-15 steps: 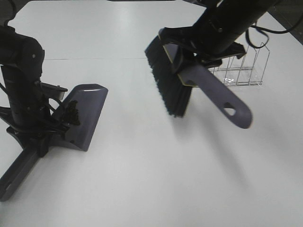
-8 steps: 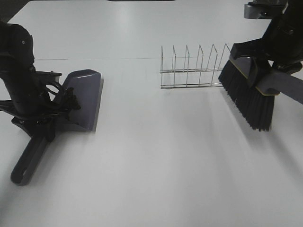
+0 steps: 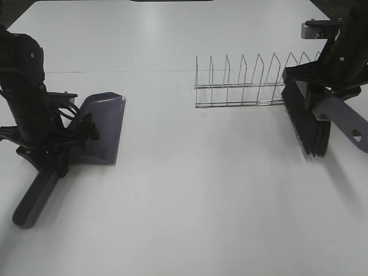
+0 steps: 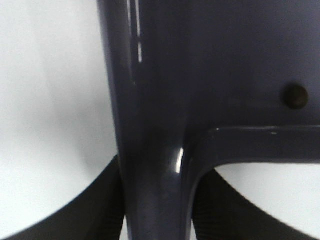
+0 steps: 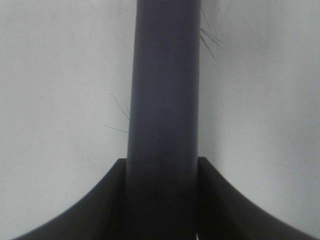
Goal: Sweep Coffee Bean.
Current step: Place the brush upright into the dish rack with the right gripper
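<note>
The purple dustpan (image 3: 106,121) rests on the white table at the left, its handle (image 3: 33,200) pointing toward the front edge. A cluster of dark coffee beans (image 3: 88,126) lies inside the pan near its back wall. My left gripper (image 3: 52,156) is shut on the dustpan handle (image 4: 155,150); one bean (image 4: 295,96) shows in the left wrist view. At the far right, my right gripper (image 3: 323,96) is shut on the brush handle (image 5: 165,95). The black bristles (image 3: 307,123) hang down close to the table.
A wire rack (image 3: 247,83) stands behind the middle of the table, its right end just beside the brush. The table's far edge runs along the top of the exterior view.
My right arm carried the brush from the raised middle to the far right and lowered it beside the rack. The dustpan settled flatter on the table, beans still inside.
</note>
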Robot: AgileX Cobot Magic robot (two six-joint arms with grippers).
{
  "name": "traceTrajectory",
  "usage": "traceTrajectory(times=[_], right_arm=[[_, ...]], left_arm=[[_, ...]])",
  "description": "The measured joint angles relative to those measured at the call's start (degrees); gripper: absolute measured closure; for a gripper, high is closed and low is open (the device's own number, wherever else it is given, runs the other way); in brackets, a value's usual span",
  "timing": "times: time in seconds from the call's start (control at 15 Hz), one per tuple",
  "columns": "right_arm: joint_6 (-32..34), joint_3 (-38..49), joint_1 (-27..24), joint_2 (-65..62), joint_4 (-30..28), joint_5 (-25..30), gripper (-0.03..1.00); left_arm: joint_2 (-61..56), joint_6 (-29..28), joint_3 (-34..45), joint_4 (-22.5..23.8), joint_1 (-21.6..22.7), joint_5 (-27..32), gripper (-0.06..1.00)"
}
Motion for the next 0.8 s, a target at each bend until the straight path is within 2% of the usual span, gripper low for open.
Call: traceTrajectory(times=[0.33, 0.53, 0.8], right_arm=[[0.1, -3.3, 0.0, 4.1, 0.1, 1.9, 0.65], [-0.1, -6.4, 0.0, 4.9, -0.2, -2.6, 0.66], [-2.3, -6.5, 0.0, 4.9, -0.6, -2.1, 0.66]], left_arm=[[0.1, 1.3, -0.2, 0.0, 0.0, 0.2, 0.59], [0.1, 1.3, -0.2, 0.0, 0.0, 0.3, 0.59], [0.1, 1.3, -0.2, 0.0, 0.0, 0.3, 0.59]])
